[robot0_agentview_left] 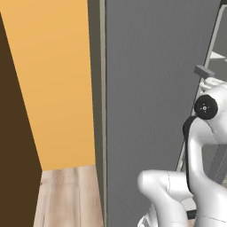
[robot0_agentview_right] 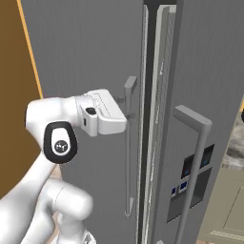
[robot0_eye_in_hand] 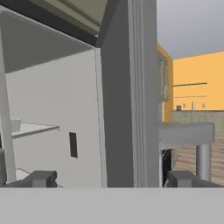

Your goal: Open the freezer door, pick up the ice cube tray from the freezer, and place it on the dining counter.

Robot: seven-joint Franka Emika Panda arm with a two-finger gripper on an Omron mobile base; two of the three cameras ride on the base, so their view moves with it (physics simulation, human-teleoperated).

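Claw (robot0_eye_in_hand: pixel 109 178) w/ jaws apart, straddling the freezer door (robot0_agentview_right: pixel 90 57) edge at frame centre, hand view, not clenched. You likely hold there to lever the door wider: it's ajar, gap beside the handle (robot0_agentview_right: pixel 128 143). Shelf (robot0_eye_in_hand: pixel 35 130) seen mid-left; ice tray can't be made out.

The tall flat grey freezer door (robot0_agentview_right: pixel 90 62) looks matt and smooth, like painted metal; its long squared grey bar handle (robot0_agentview_right: pixel 128 143) shares that dull finish; the glossy white plastic-looking robot arm (robot0_agentview_right: pixel 43 119) shines; at seven o'clock in the left base view, the pale wood-grain plank floor (robot0_agentview_left: pixel 66 195) looks matt.
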